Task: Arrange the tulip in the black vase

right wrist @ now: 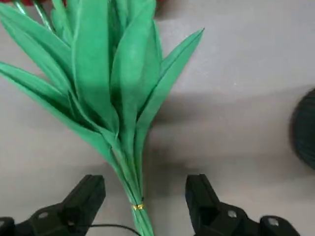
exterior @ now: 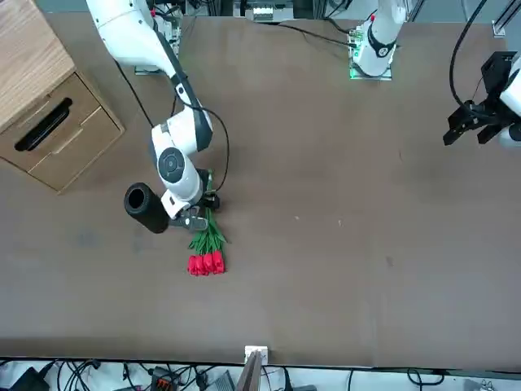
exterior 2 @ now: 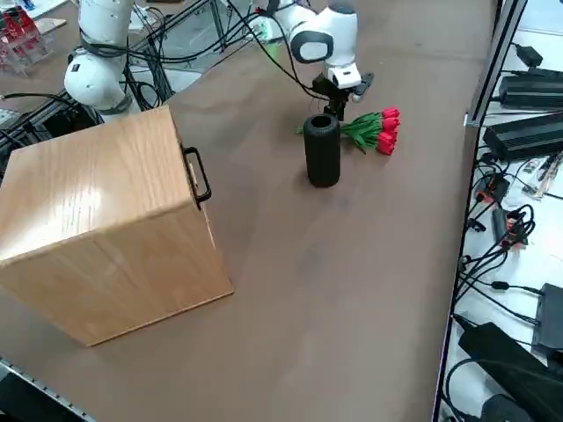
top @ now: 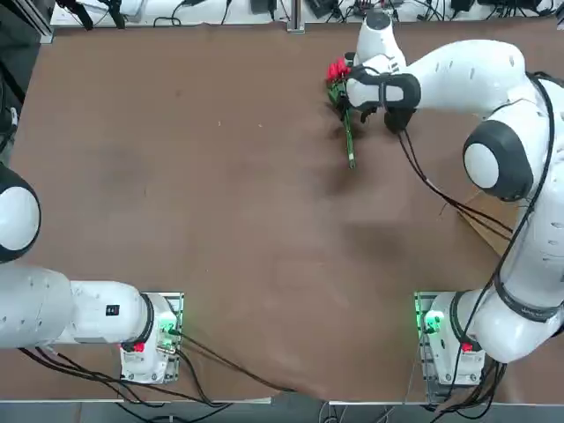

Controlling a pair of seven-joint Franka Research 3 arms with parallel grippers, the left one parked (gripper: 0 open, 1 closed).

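I find the red-bloomed tulip bunch (exterior: 208, 241) lying on its side, green leaves fanned, stems bound with a gold tie; beside it, I note the matte black vase (exterior 2: 322, 156) standing upright.

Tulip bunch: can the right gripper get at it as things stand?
Likely yes: the right gripper is open over the stems of the tulip bunch, a finger to each side, and the black vase stands beside, not between them.

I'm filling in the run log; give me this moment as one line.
claw: open, astride stems | tulips: lying on table, not gripped | vase: upright, beside tulips, unfilled
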